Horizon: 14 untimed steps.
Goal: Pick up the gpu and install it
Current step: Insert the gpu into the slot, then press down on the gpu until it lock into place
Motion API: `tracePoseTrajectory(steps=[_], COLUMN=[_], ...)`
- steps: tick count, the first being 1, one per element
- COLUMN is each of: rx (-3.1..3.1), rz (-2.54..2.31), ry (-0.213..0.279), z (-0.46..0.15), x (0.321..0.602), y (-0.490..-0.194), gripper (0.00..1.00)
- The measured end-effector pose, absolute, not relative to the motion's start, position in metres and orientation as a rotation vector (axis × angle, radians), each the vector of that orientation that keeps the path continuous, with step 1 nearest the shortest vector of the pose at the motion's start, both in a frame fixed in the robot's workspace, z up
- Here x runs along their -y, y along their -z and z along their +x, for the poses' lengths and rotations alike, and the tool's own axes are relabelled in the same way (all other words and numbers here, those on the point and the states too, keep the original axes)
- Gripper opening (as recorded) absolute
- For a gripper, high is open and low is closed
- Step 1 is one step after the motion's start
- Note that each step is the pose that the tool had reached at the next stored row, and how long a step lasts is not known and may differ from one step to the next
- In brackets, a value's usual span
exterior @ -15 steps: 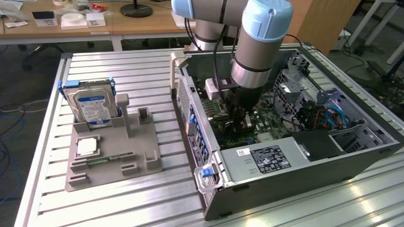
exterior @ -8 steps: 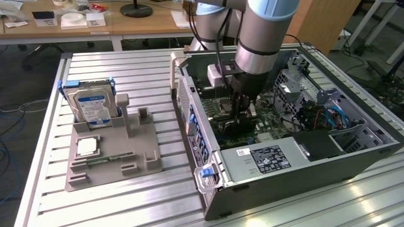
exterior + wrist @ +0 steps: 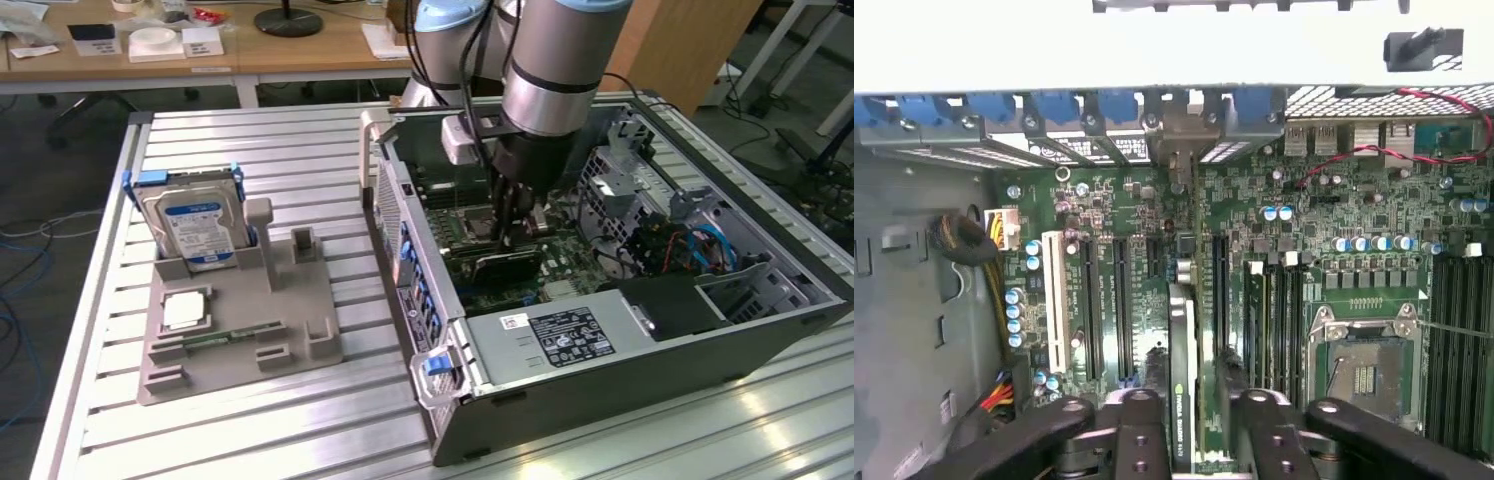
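Robotics lab/workshop: alu-profile bench [image 3: 267, 130], open PC case [image 3: 747, 330], desks [image 3: 160, 60] w/ office chairs behind.

You see a hard drive [image 3: 198, 228] upright in the grey holder [image 3: 240, 330] on the slatted desk [image 3: 267, 140], beside the open PC case [image 3: 747, 320].

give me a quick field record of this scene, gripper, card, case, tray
gripper: black two-finger gripper closing on the gpu
gpu: thin dark card standing edge-up in a slot on the green motherboard
case: open grey computer case lying on its side
tray: beige parts tray holding a silver hard drive
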<state>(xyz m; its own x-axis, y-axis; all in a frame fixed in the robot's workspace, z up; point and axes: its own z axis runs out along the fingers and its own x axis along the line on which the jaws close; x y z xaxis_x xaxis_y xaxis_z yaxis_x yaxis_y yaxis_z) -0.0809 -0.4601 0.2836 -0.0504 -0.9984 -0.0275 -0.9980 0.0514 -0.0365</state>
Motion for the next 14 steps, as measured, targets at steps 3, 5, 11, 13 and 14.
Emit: tracePoseTrajectory(steps=[3,5,11,13,14], rx=[-2.245,-2.245,-2.245,-2.245,-2.245], rz=[-2.133,-2.133,-2.133,-2.133,-2.133], ry=[0.012,0.012,0.012,0.012,0.012], z=[-0.0809,-0.0809,-0.0809,-0.0809,-0.0809], x=[0.4601,0.4601,0.4601,0.4601,0.4601], y=[-0.2837,-0.2837,-0.2837,-0.2837,-0.2837], gripper=[0.22,0.1,0.11,0.11,0.11])
